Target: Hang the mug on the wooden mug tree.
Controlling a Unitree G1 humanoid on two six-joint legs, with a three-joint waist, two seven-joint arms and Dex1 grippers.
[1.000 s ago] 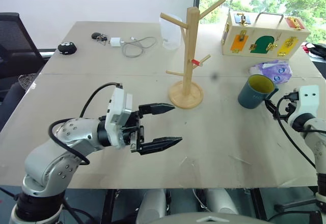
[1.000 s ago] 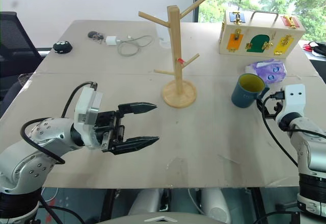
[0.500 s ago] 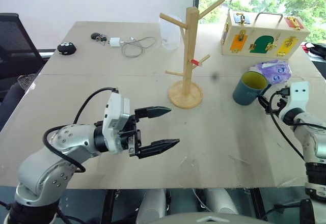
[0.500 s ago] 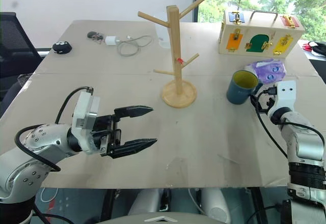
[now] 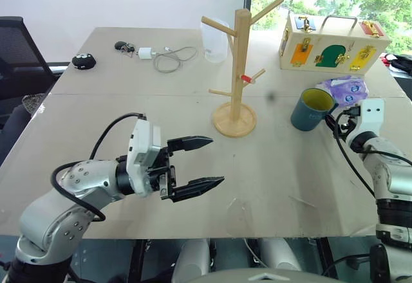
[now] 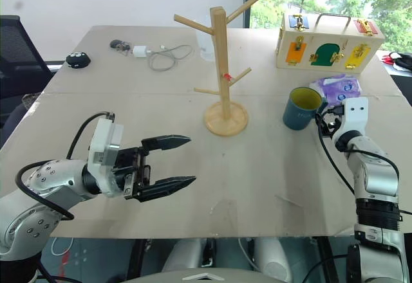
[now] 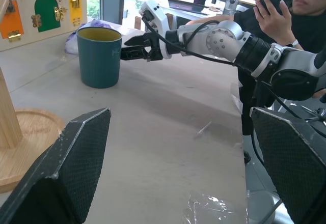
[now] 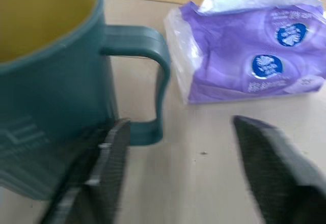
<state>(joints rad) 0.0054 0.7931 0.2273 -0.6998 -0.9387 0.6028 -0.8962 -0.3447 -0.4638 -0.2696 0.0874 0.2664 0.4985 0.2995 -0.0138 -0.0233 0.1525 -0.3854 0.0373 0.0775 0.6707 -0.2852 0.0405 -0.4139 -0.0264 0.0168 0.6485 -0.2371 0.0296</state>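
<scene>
We find the mug (image 5: 311, 109) standing upright on the table (image 5: 270, 173), to the right of the wooden mug tree (image 5: 237, 71) and well apart from it, with none of the tree's pegs carrying anything. Compared with a second ago, the mug sits slightly further left and further from the table's near edge, closer to the purple packet (image 5: 346, 90) behind it. The right hand (image 5: 332, 119) has followed it inward from the table's right edge and now lies right up against the mug's handle side.

In the right wrist view the right hand's two fingers (image 8: 104, 175) stand apart, one against the mug wall beneath the loop handle (image 8: 147, 76), the other out on the far side of the handle. We observe a narrower gap than full spread, but the fingers have not closed on the handle; we cannot confirm a grip.

The left hand (image 5: 206, 163) hovers over the near left part of the table with its fingers spread wide and nothing between them, much where it was a second ago, a little lower in the picture.

The wooden latch box (image 5: 335, 42), the clear plastic cup (image 5: 217, 40) and the white charger with its cable (image 5: 166, 56) are unchanged at the far side.
</scene>
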